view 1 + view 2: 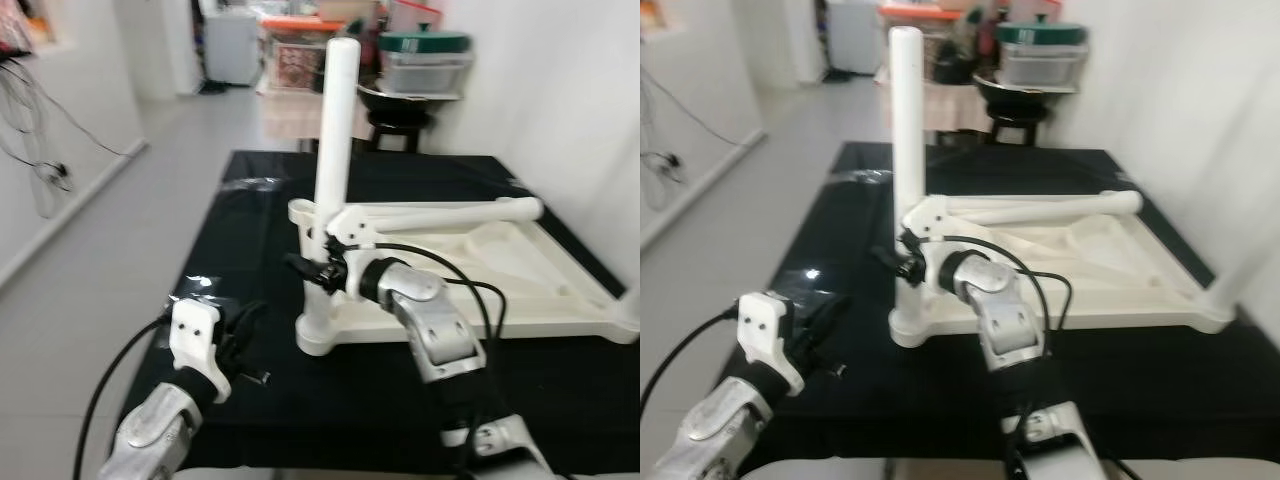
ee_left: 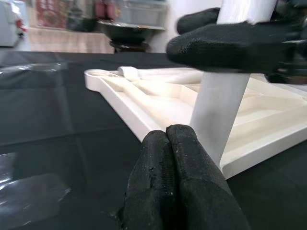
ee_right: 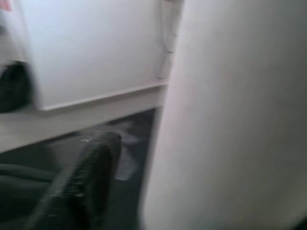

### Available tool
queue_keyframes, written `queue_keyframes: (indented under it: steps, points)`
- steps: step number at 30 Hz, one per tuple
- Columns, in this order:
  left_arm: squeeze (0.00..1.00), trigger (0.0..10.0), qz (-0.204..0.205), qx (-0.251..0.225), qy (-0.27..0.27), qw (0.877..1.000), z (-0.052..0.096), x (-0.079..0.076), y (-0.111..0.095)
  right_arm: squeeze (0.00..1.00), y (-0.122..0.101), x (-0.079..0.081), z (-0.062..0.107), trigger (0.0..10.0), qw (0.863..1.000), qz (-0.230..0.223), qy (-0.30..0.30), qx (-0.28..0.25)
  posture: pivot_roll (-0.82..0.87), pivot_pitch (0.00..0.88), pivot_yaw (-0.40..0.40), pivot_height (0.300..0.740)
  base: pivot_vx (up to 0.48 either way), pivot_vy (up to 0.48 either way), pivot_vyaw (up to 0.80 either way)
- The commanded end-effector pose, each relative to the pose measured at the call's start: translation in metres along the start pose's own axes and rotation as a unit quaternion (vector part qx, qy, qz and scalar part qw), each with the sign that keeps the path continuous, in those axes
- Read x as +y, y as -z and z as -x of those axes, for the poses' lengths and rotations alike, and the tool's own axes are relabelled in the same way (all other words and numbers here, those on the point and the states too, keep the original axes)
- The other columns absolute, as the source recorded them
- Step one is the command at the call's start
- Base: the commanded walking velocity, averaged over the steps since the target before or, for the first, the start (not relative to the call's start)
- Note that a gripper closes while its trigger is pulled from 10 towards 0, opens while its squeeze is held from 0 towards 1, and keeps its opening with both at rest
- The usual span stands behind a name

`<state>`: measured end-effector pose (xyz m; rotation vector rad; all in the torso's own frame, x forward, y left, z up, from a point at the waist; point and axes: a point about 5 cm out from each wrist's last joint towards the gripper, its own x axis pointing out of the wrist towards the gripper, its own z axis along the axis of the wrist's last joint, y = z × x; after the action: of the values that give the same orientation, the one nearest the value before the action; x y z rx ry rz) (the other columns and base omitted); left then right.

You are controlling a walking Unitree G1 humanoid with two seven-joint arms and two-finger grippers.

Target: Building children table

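Note:
A white children's table top lies upside down on a black-covered table. One white leg stands upright in its near left corner socket. My right gripper is open around this leg low down; the right wrist view has the leg close beside one black finger. A second leg lies across the top. A third leg stands at the near right corner. My left gripper hovers low at the near left, a little short of the upright leg, its fingers shut with nothing between them.
A small dark part lies on the cloth by the left gripper, and a clear plastic scrap lies near the left edge. Behind the table stand a stool with a black bowl and stacked containers. Open floor runs along the left; a white wall is close on the right.

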<state>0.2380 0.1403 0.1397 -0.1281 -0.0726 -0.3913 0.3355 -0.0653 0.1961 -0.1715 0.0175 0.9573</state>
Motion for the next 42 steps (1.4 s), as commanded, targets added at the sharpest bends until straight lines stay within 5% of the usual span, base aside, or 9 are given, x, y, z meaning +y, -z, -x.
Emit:
queue_keyframes:
  steps: [1,2,3,6,15,16,33,36,42]
  points:
    - [0.00,10.0,-0.001,0.004,-0.001,1.000,-0.001,-0.001,0.003,1.00,-0.016,0.002,-0.002,10.0,0.995,0.019,-0.087,-0.044,0.07,0.000,-0.077,0.740,0.000,0.000,0.00]
    - [0.00,10.0,0.000,0.003,0.000,1.000,-0.001,-0.002,0.003,1.00,-0.020,0.002,0.000,10.0,0.987,0.041,-0.143,-0.065,0.07,0.000,-0.078,0.740,0.000,0.000,0.00]
    - [0.00,10.0,0.001,0.003,0.000,1.000,0.000,-0.003,0.003,0.15,-0.021,-0.001,0.003,10.0,0.976,0.036,-0.202,-0.074,0.07,0.000,-0.080,0.740,0.000,0.000,0.00]
    - [0.00,10.0,0.002,0.002,0.002,1.000,0.000,-0.005,0.003,0.00,-0.018,-0.010,0.004,10.0,0.956,0.021,-0.287,-0.062,0.08,0.000,-0.088,0.740,0.000,0.000,0.00]
    - [0.00,10.0,0.005,0.000,0.003,1.000,0.001,-0.009,0.002,0.00,-0.025,-0.025,-0.010,10.0,0.954,-0.020,-0.293,-0.053,0.10,0.000,-0.104,0.740,0.000,0.000,0.00]
    - [0.00,10.0,0.005,0.000,0.003,1.000,0.001,-0.010,0.002,0.00,-0.026,-0.028,-0.011,0.0,0.955,-0.017,-0.292,-0.052,0.09,0.000,-0.112,0.740,0.000,0.000,0.00]
    - [0.00,10.0,0.008,0.000,0.004,1.000,0.003,-0.012,0.001,0.00,-0.002,-0.051,0.011,0.0,0.985,-0.004,-0.165,-0.059,0.05,0.000,-0.099,0.740,0.000,0.000,0.00]
    - [0.00,10.0,0.008,0.001,0.005,1.000,0.004,-0.008,0.001,0.00,0.035,-0.031,0.013,0.0,0.981,-0.035,0.192,0.000,0.03,0.000,-0.092,0.740,0.000,0.000,0.00]
    - [0.00,10.0,0.004,0.009,0.008,1.000,0.003,-0.005,0.004,0.00,0.034,0.013,-0.002,0.0,0.992,0.045,0.119,-0.001,0.04,0.000,-0.068,0.740,0.000,0.000,0.00]
